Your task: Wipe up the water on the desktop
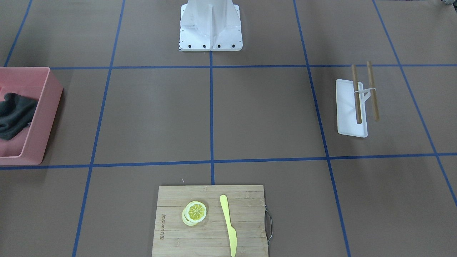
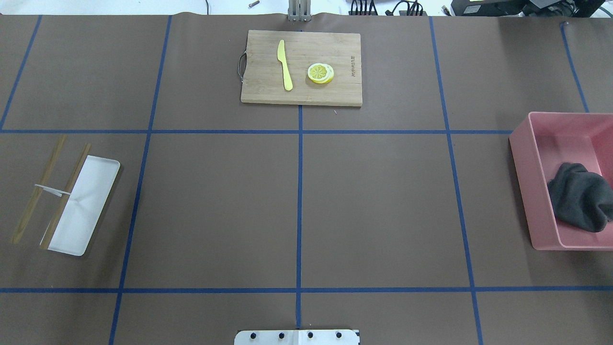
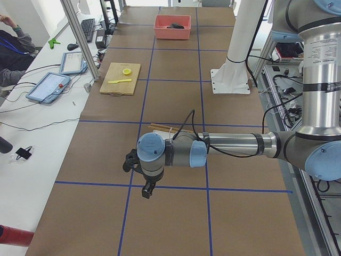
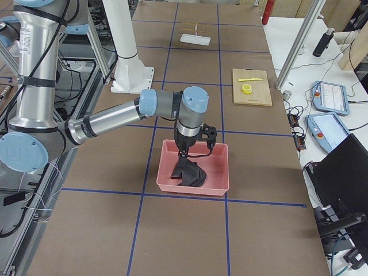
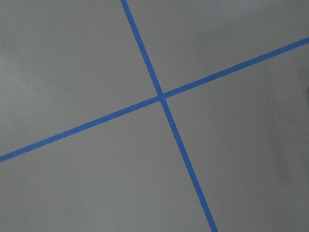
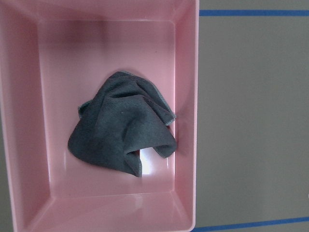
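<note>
The brown desktop with blue tape lines shows no water that I can make out. A dark grey cloth lies crumpled in a pink bin at the right edge; the right wrist view shows the cloth from straight above. My right gripper hangs over the cloth in the bin; I cannot tell whether it is open or shut. My left gripper hovers well above a bare tape crossing near the table's left end; I cannot tell its state either. Neither wrist view shows fingers.
A bamboo cutting board with a yellow knife and lemon slices sits at the far middle. A white tray with two wooden chopsticks lies at the left. The robot's white base stands at the near middle.
</note>
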Controlling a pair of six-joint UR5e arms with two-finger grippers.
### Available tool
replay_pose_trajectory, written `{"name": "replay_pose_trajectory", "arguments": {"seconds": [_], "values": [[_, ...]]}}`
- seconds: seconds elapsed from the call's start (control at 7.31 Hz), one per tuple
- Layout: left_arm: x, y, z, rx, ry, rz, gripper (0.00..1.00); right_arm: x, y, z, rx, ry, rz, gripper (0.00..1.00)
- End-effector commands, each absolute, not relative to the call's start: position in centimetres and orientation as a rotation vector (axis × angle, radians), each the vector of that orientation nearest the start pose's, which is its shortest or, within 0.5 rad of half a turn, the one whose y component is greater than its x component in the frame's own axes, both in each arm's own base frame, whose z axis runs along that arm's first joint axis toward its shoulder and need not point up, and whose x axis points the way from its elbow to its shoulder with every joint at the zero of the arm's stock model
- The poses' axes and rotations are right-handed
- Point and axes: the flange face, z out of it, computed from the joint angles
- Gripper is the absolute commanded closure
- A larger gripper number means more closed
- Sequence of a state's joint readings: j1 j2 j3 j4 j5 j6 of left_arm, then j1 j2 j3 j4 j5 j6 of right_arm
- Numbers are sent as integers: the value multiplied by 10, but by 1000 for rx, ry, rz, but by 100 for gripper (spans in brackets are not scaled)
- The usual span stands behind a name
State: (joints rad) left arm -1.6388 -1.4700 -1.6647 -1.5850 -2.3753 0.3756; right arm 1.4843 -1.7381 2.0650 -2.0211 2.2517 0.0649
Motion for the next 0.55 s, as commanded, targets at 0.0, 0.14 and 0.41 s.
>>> {"name": "replay_pose_trajectory", "arguments": {"seconds": [0.0, 0.14, 0.41], "values": [[-91, -439, 662, 171, 787, 290, 1, 47, -380, 565, -187, -645, 47, 0], [-91, -437, 665, 163, 787, 286, 1, 53, -366, 590, -138, -643, 45, 0], [-90, -436, 669, 140, 790, 266, 1, 60, -366, 647, -67, -651, 44, 0]]}}
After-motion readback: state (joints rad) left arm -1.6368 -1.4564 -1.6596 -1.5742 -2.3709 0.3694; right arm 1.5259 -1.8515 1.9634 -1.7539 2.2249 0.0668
